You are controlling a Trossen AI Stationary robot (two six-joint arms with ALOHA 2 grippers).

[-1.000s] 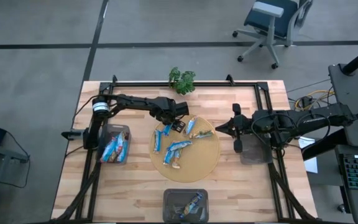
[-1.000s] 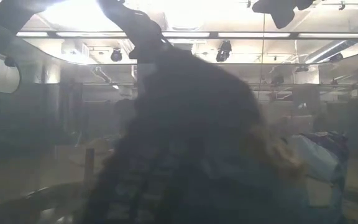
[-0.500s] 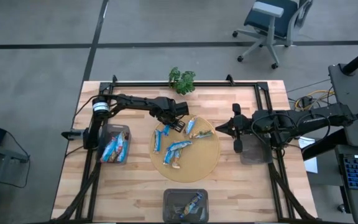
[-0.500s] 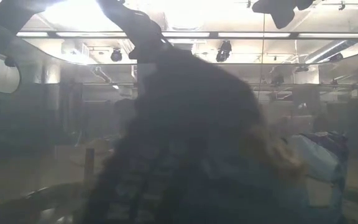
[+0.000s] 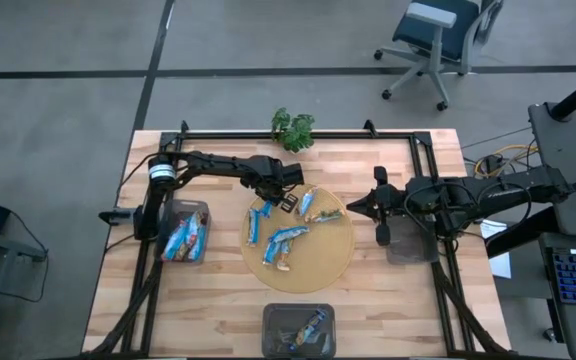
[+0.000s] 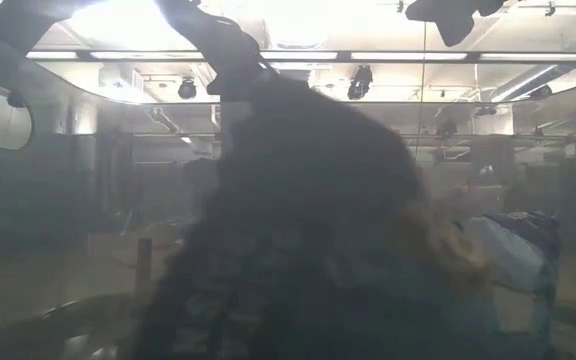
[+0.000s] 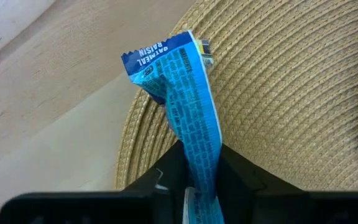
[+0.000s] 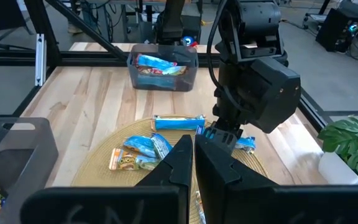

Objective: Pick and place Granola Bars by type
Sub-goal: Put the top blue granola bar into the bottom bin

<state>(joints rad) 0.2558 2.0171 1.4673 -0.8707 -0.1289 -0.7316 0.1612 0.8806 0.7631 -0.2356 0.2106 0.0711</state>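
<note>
granola bars mostly sat in a loose pile on the round woven mat in the middle of the wooden bench, blue wrappers with a bit of orange and white mixed in. left gripper was down at the mat's far-left edge, and the left wrist view showed its jaws pinching a blue bar marked oatmeal raisin, the wrapper standing up between the two dark fingers right over the rim of the mat. from the right wrist view you could see that same gripper low over the mat with bars lying just beside it.

right gripper hung off the mat's right side, near a grey bin, jaws pressed together with nothing in them.

another grey bin on the left of the bench had several blue bars in it, and a third bin at the near edge held a couple more. small potted plant stood at the far edge of the bench.

low view was mostly blocked by something dark and blurry, couldn't tell what.
</note>
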